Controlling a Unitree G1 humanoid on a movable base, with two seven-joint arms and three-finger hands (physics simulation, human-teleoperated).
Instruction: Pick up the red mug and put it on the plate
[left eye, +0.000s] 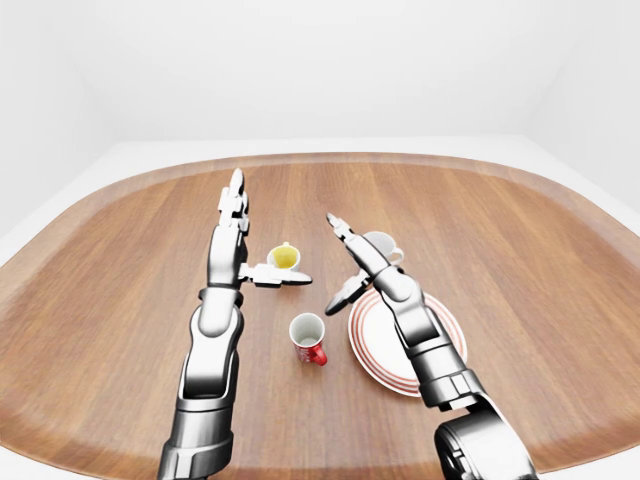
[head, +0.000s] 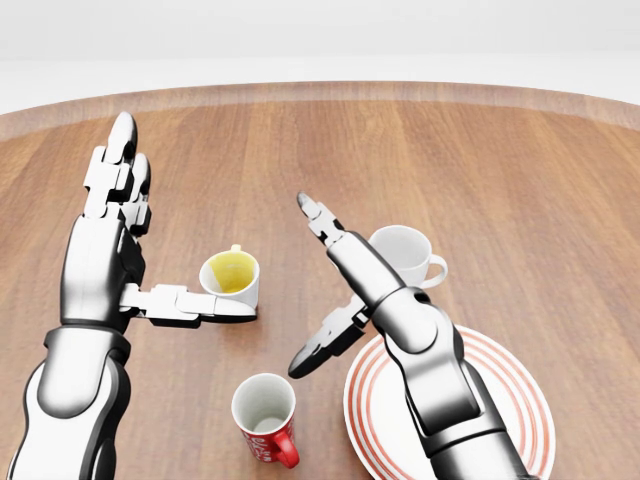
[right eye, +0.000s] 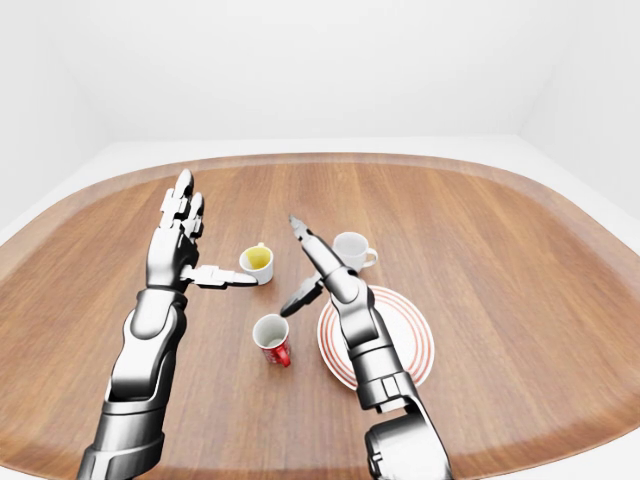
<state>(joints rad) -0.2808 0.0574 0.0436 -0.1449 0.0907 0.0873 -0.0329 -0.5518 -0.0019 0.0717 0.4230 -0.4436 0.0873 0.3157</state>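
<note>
On the wooden table (head: 520, 180) the red mug (head: 266, 415) stands upright just left of the plate (head: 520, 400), the right hand (head: 335, 290) spread above it, left hand (head: 120, 250) spread by the yellow-lined cup (head: 231, 275), while the eye views alone show both sides of the table

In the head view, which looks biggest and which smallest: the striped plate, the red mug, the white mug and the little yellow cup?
1. The striped plate, clearly largest, though the arm covers part of it.
2. The red mug and white mug look alike; the red one is nearer the camera, so I won't rank them.
3. The yellow cup, smallest.
</note>
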